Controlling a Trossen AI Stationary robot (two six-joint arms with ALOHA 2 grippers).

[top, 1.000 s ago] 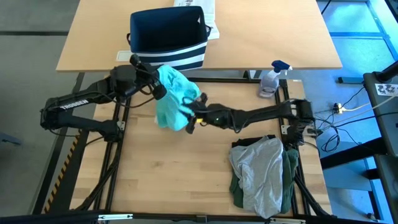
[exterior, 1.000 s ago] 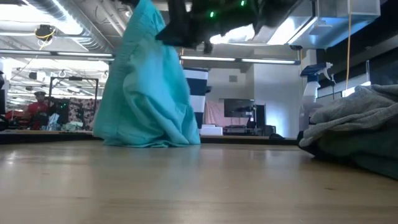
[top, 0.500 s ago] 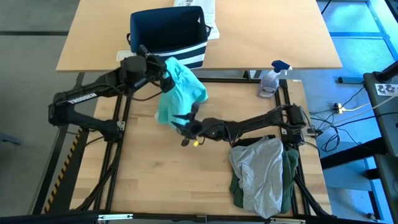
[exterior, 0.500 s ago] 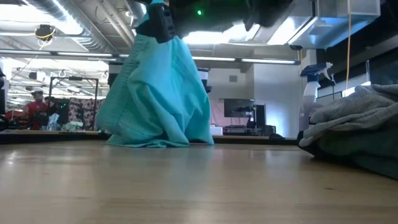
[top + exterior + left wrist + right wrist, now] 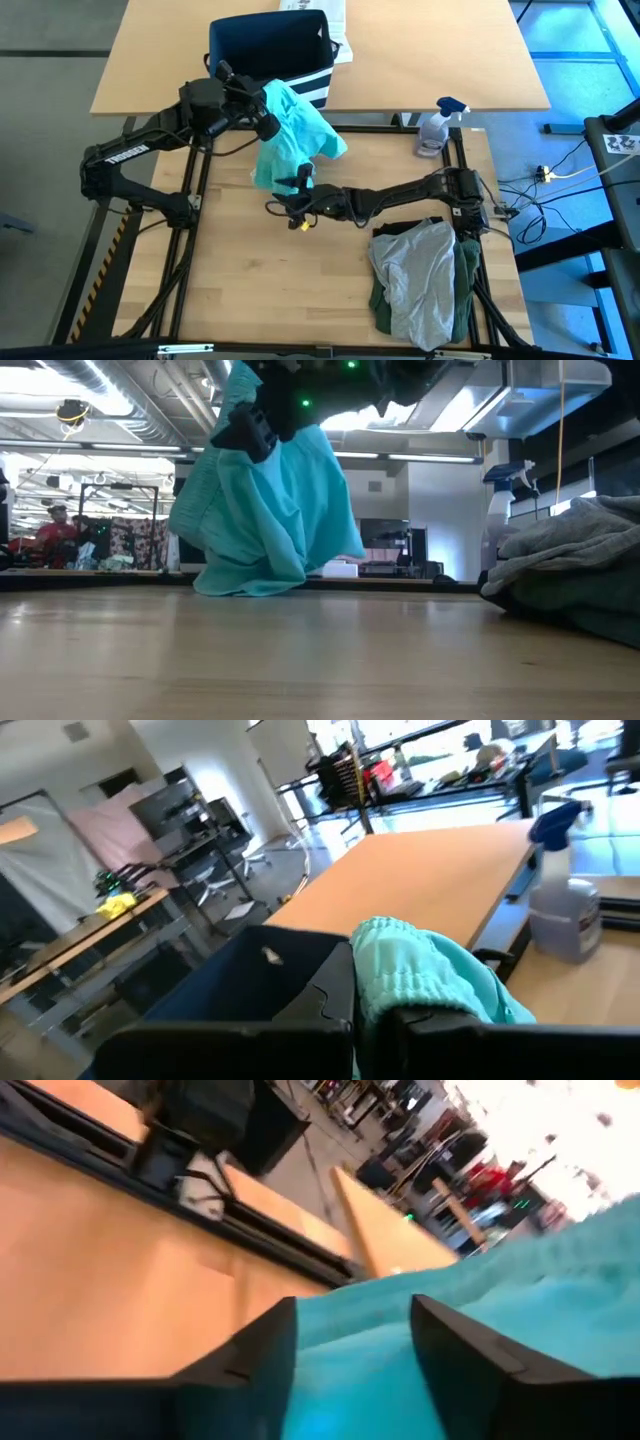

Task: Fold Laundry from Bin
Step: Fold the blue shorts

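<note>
My left pincer (image 5: pixel 268 127) is clamped on the waistband of the teal garment (image 5: pixel 290 140), holding it up just in front of the bin (image 5: pixel 268 52), its lower folds brushing the table (image 5: pixel 250 280). My right pincer (image 5: pixel 290 195) stands apart with its fingers (image 5: pixel 455 1350) astride a low fold, not yet closed. The cloth looks light and limp, likely to sag and twist; an outer hem corner seems the surest hold.

The bin (image 5: pixel 268 52) loses the lower middle of its front behind the teal garment (image 5: pixel 292 140); in the low view the garment's top is cut off at the upper edge.
</note>
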